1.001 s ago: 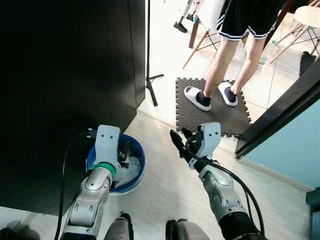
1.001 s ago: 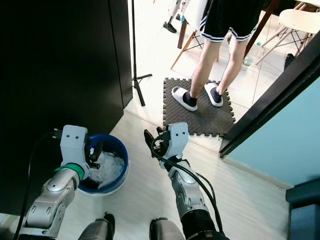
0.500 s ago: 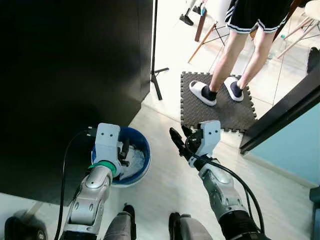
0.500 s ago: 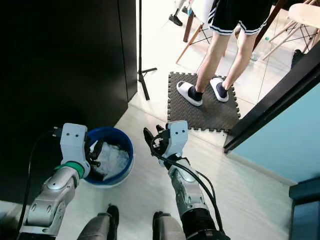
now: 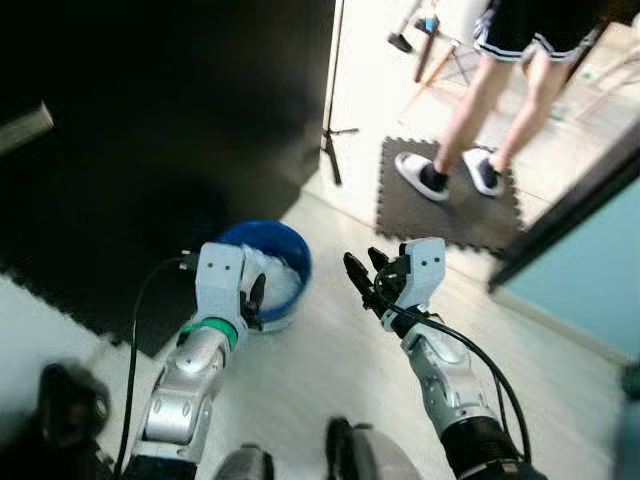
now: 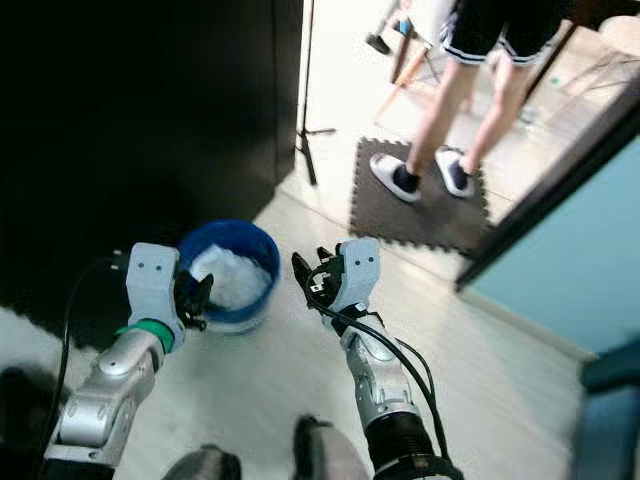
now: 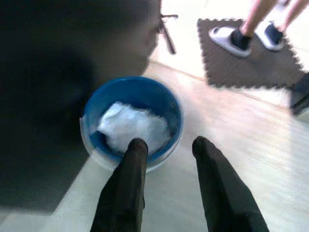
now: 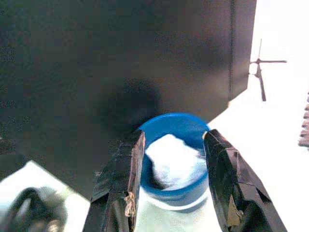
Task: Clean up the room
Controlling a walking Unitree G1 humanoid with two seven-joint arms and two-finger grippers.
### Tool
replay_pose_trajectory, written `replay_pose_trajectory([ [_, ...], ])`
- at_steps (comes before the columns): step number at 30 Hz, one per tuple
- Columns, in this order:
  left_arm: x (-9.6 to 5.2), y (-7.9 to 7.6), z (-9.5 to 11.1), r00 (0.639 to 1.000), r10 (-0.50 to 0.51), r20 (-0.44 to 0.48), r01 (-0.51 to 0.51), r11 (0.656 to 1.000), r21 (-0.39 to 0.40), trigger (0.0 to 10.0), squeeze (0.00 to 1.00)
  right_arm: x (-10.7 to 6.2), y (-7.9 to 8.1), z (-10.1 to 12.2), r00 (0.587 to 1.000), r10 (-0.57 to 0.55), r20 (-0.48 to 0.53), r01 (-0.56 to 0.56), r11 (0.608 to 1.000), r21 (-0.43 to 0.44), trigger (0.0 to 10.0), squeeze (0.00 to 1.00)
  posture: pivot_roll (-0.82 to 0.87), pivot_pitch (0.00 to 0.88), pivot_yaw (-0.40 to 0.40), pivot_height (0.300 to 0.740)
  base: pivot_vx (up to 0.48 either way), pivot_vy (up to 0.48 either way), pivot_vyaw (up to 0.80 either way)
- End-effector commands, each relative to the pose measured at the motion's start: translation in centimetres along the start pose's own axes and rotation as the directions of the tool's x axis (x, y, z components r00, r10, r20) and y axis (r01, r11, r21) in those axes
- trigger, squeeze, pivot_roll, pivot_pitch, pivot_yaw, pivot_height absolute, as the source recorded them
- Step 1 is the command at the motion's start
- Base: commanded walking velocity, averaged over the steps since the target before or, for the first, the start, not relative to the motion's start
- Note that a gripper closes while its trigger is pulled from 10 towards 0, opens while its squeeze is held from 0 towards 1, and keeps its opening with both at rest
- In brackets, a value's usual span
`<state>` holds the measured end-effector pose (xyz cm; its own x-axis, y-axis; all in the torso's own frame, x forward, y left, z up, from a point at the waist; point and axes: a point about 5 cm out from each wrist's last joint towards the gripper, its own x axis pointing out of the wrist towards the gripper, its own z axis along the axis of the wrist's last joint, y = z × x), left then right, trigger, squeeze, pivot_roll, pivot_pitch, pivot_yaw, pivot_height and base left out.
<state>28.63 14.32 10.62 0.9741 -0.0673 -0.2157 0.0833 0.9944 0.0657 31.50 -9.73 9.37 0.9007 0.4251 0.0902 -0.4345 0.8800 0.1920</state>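
Observation:
A blue bucket (image 5: 268,252) with crumpled white material (image 7: 133,126) inside stands on the pale floor against a black cabinet (image 5: 150,120). My left gripper (image 7: 166,144) hovers open just short of the bucket's near rim, holding nothing. My right gripper (image 5: 362,281) is raised to the right of the bucket, also open and empty. The right wrist view looks past its two fingers (image 8: 126,164) at the bucket (image 8: 176,159). All the views are somewhat blurred.
A person in slippers (image 5: 425,176) stands on a dark foam mat (image 5: 455,205) beyond the bucket. A thin tripod stand (image 5: 330,130) rises by the cabinet's corner. A teal wall (image 5: 590,270) with a dark door frame runs on the right. A dark object (image 5: 65,405) lies at the lower left.
The whole picture has shifted and blurred, so the camera has moved; the bucket and mat now sit a little farther off. Both arms keep the same pose, fingers still apart.

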Motion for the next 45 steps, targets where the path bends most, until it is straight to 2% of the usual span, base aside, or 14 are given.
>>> replay_pose_trajectory([
  [1,-0.2,0.0,-0.8,1.0,0.0,-0.029,-0.001,1.0,-0.003,10.0,0.0,-0.3,0.1,-0.7,1.0,0.0,-0.031,0.0,1.0,0.0,10.0,0.0,0.0,0.111,0.035,0.714,-0.364,0.0,0.0],
  [6,-0.1,0.0,-0.8,1.0,-0.001,-0.03,0.001,1.0,-0.003,10.0,0.0,-0.3,0.0,-0.8,0.999,-0.003,-0.038,0.003,1.0,-0.005,10.0,0.0,0.0,0.108,0.035,0.714,-0.356,0.0,0.0],
  [11,-0.1,0.0,-0.9,0.999,-0.001,-0.033,0.0,1.0,-0.005,10.0,0.0,-0.3,0.0,-0.9,0.999,-0.004,-0.044,0.004,1.0,-0.003,10.0,0.0,0.0,0.108,0.035,0.714,0.0,0.0,0.0],
  [18,0.0,0.0,-1.1,0.998,0.012,-0.062,-0.012,1.0,0.0,10.0,0.0,-0.3,-0.2,-1.1,0.998,-0.015,-0.057,0.016,1.0,0.006,10.0,0.0,0.0,0.107,0.037,0.714,0.0,0.0,-0.8],
  [19,0.0,0.1,-1.1,0.998,0.028,-0.054,-0.027,1.0,0.016,10.0,0.0,-0.4,-0.2,-1.1,0.998,-0.017,-0.057,0.017,1.0,0.006,10.0,0.0,0.0,0.107,0.037,0.714,0.0,0.0,-0.8],
  [20,-0.1,0.4,-1.3,0.999,0.039,-0.029,-0.036,0.996,0.082,10.0,0.0,-0.5,-0.3,-1.2,0.998,-0.02,-0.061,0.021,1.0,0.007,10.0,0.0,0.0,0.107,0.037,0.714,0.0,0.0,-0.8],
  [23,-0.3,0.6,-1.7,0.999,0.035,-0.014,-0.033,0.989,0.142,10.0,0.0,-0.6,-0.4,-1.4,0.998,-0.021,-0.066,0.022,1.0,0.004,10.0,0.0,0.0,0.108,0.038,0.714,0.0,0.0,-0.8],
  [26,-0.7,1.3,-2.5,0.998,0.006,-0.055,0.002,0.99,0.138,10.0,0.0,-0.9,-0.6,-1.8,0.996,-0.021,-0.081,0.02,1.0,-0.007,10.0,0.0,0.0,0.108,0.038,0.714,0.0,0.0,-0.8],
  [30,-0.7,2.1,-3.0,0.997,0.024,-0.073,-0.013,0.989,0.145,10.0,0.0,-1.1,-0.7,-1.8,0.996,-0.024,-0.086,0.023,1.0,-0.007,10.0,0.0,-0.01,0.105,0.035,0.714,0.0,0.0,-0.8],
  [32,-0.7,2.4,-2.8,0.997,0.03,-0.064,-0.021,0.99,0.139,10.0,0.0,-1.0,-0.8,-1.8,0.996,-0.025,-0.084,0.024,1.0,-0.007,10.0,0.0,-0.01,0.104,0.033,0.714,0.0,0.0,-0.8],
  [35,-0.3,2.6,-1.8,0.999,0.04,-0.001,-0.04,0.991,0.125,10.0,0.0,-0.8,-0.9,-1.3,0.997,-0.024,-0.073,0.024,1.0,-0.009,10.0,0.0,-0.01,0.103,0.03,0.714,0.0,0.0,-0.8],
  [38,0.2,2.4,-0.4,0.997,0.03,0.07,-0.039,0.992,0.124,10.0,0.0,-0.6,-1.0,-0.8,0.998,-0.023,-0.055,0.022,1.0,-0.012,10.0,0.0,-0.02,0.102,0.028,0.714,0.0,0.0,-0.8],
  [43,0.6,2.1,1.0,0.992,0.016,0.126,-0.031,0.992,0.12,10.0,0.0,-0.4,-1.0,-0.3,0.999,-0.022,-0.037,0.022,1.0,-0.016,10.0,0.0,-0.02,0.101,0.026,0.714,0.0,0.0,-0.8],
  [45,1.0,1.9,2.2,0.985,0.003,0.174,-0.021,0.995,0.1,10.0,0.0,-0.2,-1.0,0.5,1.0,-0.019,-0.008,0.018,0.999,-0.039,10.0,0.0,-0.04,0.101,0.027,0.714,0.0,0.0,-0.8],
])
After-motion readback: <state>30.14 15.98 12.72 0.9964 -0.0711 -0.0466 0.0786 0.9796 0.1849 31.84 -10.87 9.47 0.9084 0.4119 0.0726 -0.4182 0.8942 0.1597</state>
